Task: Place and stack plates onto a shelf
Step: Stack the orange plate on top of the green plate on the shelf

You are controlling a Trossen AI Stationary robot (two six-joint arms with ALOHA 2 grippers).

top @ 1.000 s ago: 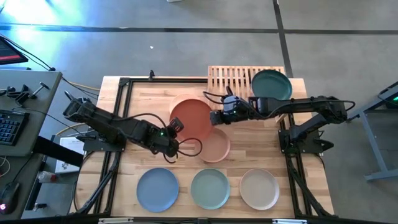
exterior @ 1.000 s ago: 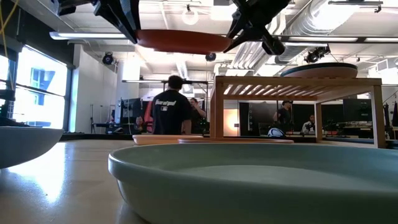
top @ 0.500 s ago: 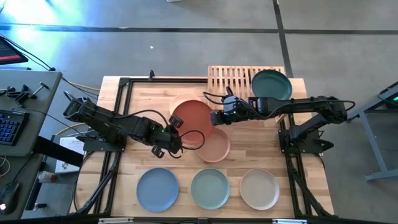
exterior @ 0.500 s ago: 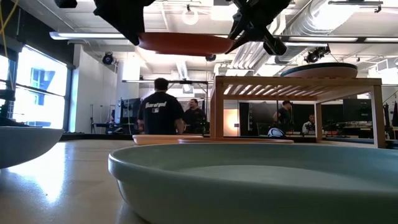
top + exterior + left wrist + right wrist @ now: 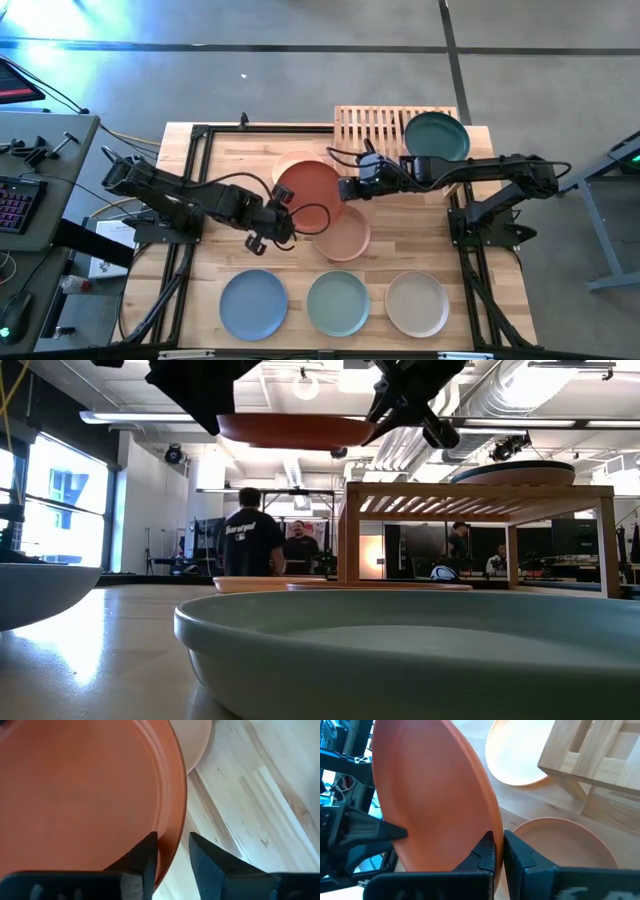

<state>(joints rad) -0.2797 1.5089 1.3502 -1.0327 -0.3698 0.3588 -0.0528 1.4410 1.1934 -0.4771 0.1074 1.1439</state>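
High view: the round matte rust-red plate (image 5: pixel 309 191) hangs level in the air at mid-table, over a salmon plate (image 5: pixel 345 235). At two o'clock the slatted pale-wood shelf (image 5: pixel 365 128) carries a dark teal plate (image 5: pixel 436 136). The right gripper (image 5: pixel 347 188) pinches the red rim; the left gripper (image 5: pixel 281 207) stands parted astride the opposite rim.

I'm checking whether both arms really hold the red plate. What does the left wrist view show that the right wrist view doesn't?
Only the left wrist view shows the left gripper straddling the rust red plate's rim, fingers apart, no longer clamped. Only the right wrist view shows the right gripper pinching the opposite rim, the shelf leg, and the salmon plate below. Both show the red plate lifted over the wooden tabletop.
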